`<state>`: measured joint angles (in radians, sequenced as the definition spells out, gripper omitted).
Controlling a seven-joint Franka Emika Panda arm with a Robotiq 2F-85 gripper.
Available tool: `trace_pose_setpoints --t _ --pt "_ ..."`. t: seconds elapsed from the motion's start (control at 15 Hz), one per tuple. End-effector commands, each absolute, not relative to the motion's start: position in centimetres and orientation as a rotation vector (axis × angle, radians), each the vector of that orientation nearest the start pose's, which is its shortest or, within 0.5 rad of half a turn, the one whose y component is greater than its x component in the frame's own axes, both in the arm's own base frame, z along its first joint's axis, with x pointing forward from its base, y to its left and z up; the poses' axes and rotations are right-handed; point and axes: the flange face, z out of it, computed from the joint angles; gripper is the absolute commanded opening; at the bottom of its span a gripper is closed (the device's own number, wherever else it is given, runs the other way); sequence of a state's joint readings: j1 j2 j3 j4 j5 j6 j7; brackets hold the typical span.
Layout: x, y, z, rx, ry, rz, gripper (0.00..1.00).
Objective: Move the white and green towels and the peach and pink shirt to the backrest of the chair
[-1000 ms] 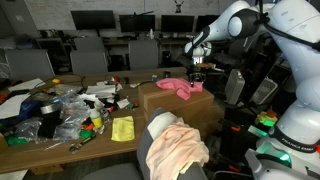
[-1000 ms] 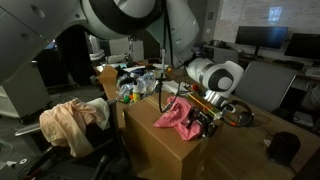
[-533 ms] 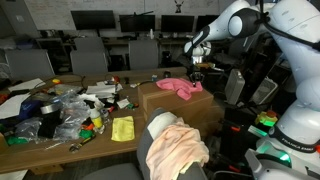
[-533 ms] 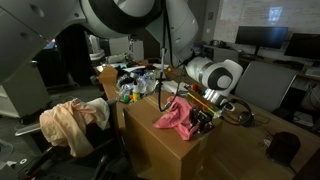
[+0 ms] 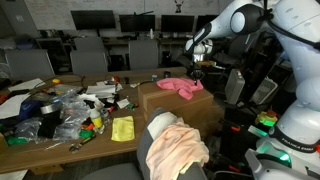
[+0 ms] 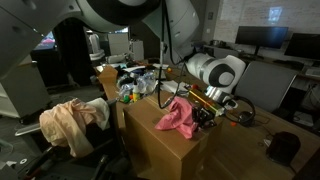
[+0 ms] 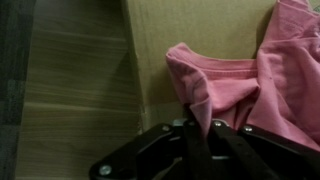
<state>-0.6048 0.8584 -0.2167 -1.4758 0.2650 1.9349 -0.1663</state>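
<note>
The bright pink shirt (image 5: pixel 180 87) lies crumpled on top of a cardboard box (image 5: pixel 160 103). My gripper (image 5: pixel 197 72) stands at its edge, shut on a fold of the pink shirt (image 7: pixel 250 70). In the wrist view my gripper (image 7: pixel 197 130) has pink fabric pinched between its dark fingers. The pale peach shirt (image 5: pixel 182 150) drapes over the backrest of the chair (image 5: pixel 146 152), with a cream-white towel (image 5: pixel 160 124) bunched at its top. In an exterior view the pink shirt (image 6: pixel 178 118) rises to a peak beside my gripper (image 6: pixel 205 108). I cannot make out a green towel.
A long wooden table (image 5: pixel 70 142) holds a heap of plastic bags and clutter (image 5: pixel 65 108) and a small bright yellow cloth (image 5: pixel 122 128). Grey office chairs (image 5: pixel 88 55) and monitors line the back. The robot's white base (image 5: pixel 295 120) stands close to the box.
My jaws have closed from wide open onto the edge of the pink shirt. The fabric there is now drawn up a little. The arm has barely shifted.
</note>
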Motion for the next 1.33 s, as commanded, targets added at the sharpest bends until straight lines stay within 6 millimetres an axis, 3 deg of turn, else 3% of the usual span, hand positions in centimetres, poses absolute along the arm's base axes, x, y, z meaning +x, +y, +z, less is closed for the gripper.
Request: trace_pose_setpoints --t 0.0,0.47,1.27 --pt "45.8 -46.1 20.0 -2.706 1.044 0.302 0.01" --pt "40.8 -43.7 30.6 -2.869 0.847 -0.025 0.01" --pt "31.5 -32.9 43.4 -3.102 0.361 -0.456 0.01"
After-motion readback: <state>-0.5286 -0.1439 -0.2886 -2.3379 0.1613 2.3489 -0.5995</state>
